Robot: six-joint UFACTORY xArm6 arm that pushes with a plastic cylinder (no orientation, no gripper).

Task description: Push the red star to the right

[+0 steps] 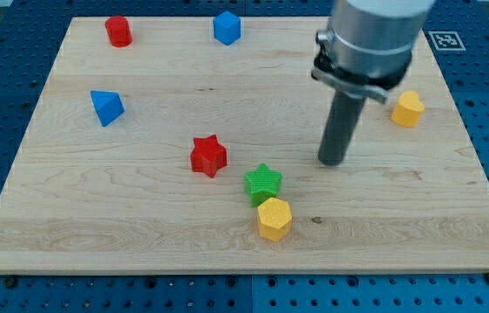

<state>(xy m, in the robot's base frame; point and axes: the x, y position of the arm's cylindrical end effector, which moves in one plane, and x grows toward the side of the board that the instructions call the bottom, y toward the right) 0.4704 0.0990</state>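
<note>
Task's thing: the red star (208,156) lies a little left of the desk's centre, flat on the wood, touching nothing.

Tool: my tip (333,163) is a bare rod with nothing to open or close, so it holds nothing; it stands on the desk (70,226) right of centre.

Key relation: the red star lies toward the view's left of my tip, at nearly the same height in the view, well apart, with bare wood between them.

What that means: I judge my tip is on the wrong side. To send the star toward the view's right, contact has to come on its left face, so my tip must first travel round the star and then come at it from the left.

Way round: the green star (263,182) sits just down and right of the red star, and the yellow hexagonal block (274,217) touches or nearly touches the green one below it. Passing above the red star looks the clearer route.

Push line: a straight run to the right from the red star passes just above the green star; a low contact could nudge it.

Others: the blue pyramid-like block (105,107), red cylinder (118,31), blue block (227,28) and the yellow block (407,109) at the right all sit well away.
</note>
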